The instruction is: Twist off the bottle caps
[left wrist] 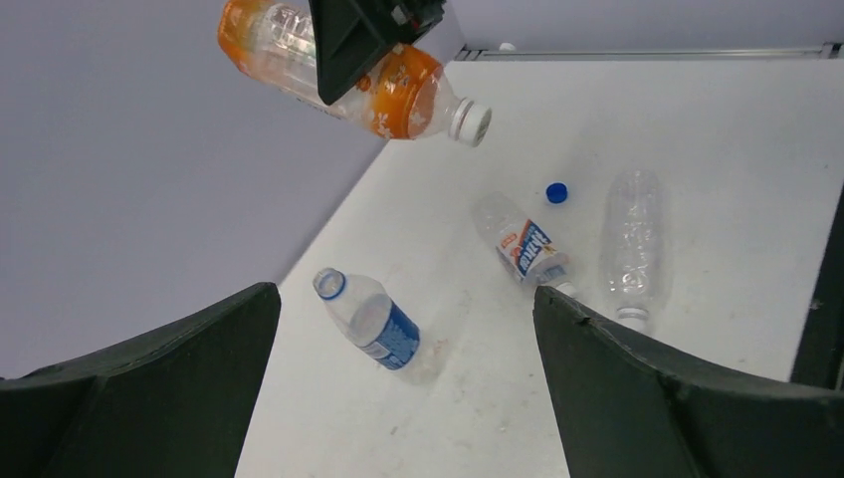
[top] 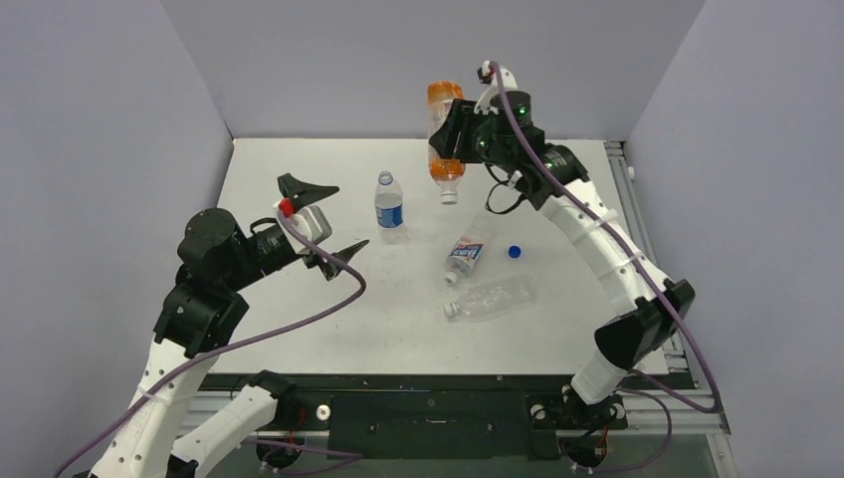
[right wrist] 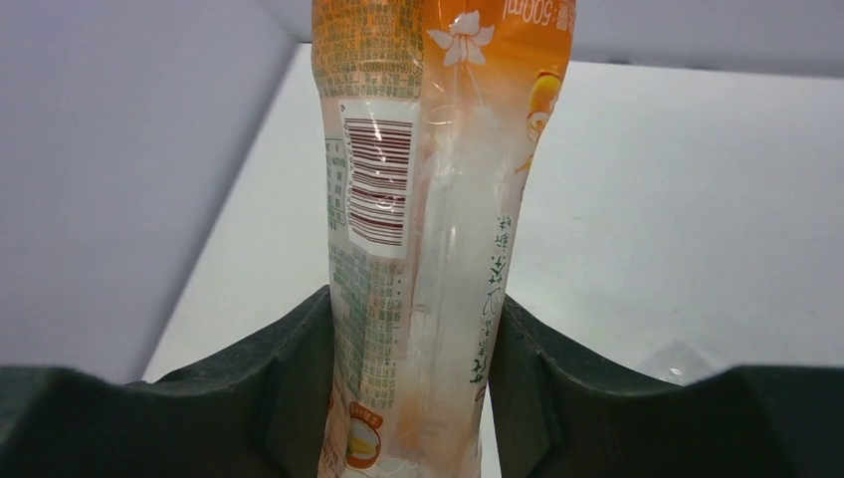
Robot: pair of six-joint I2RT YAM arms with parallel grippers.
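Orange bottle (top: 439,105): clamped in R pincer (right wrist: 408,398), held off table (top: 299,329), white cap (top: 449,196) pointing down. L pincer (top: 351,216) jaws wide apart, empty. Blue cap (top: 515,251) loose on table beside lying Pepsi bottle (top: 466,256).

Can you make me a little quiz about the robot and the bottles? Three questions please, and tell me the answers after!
1. True or false: the left pincer is gripping a bottle.
2. The raised bottle in the right pincer is: A) orange B) green C) black
3. Fill in: the loose cap lying on the table is ____.

Key: 1 false, it is open and empty. 2 A. 3 blue.
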